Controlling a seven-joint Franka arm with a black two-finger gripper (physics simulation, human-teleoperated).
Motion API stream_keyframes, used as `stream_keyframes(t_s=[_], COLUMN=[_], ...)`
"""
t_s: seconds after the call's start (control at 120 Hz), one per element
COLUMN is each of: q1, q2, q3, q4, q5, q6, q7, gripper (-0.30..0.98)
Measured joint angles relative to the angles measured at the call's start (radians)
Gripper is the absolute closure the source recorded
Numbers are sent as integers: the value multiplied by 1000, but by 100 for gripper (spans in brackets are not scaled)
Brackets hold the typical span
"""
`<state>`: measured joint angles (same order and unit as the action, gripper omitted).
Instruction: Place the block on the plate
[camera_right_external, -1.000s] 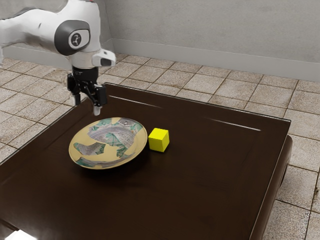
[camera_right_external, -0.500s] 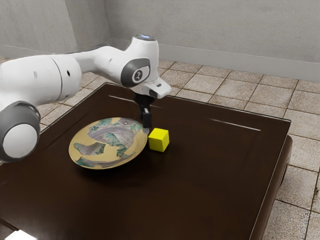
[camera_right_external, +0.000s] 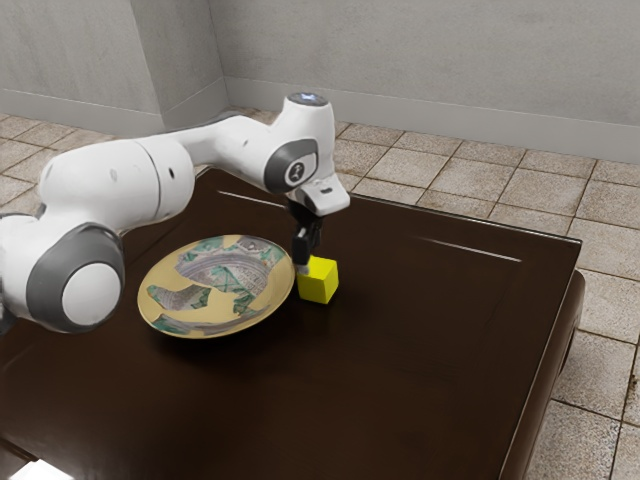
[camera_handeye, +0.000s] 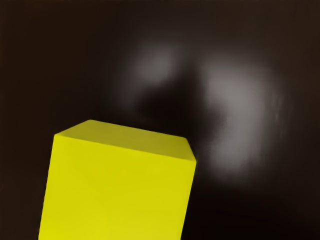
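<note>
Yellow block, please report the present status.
Tool at block, grip unclear. Block on table, beside plate. Plate close, perhaps in the way.

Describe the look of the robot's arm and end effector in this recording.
The arm is mostly glossy white with rounded segments and dark grey joint covers; one cover near the wrist carries a small round emblem. The end effector is black, with a pale fingertip. Seams ring the white upper segment.
</note>
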<state>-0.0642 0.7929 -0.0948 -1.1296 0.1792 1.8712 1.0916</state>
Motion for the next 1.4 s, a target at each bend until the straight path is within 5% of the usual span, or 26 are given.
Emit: stream_keyframes(t_s=[0.742,1.067,1.275,1.4], q1=[11,10,-56,-71], q2=[135,130,27,-124], q3=[0,6,55,91], q4=[69,71,54,-98], q5=[-9,-9,-5,-6], q6=[63,68,66,69], q7=[203,219,223,218], gripper=[0,27,34,36])
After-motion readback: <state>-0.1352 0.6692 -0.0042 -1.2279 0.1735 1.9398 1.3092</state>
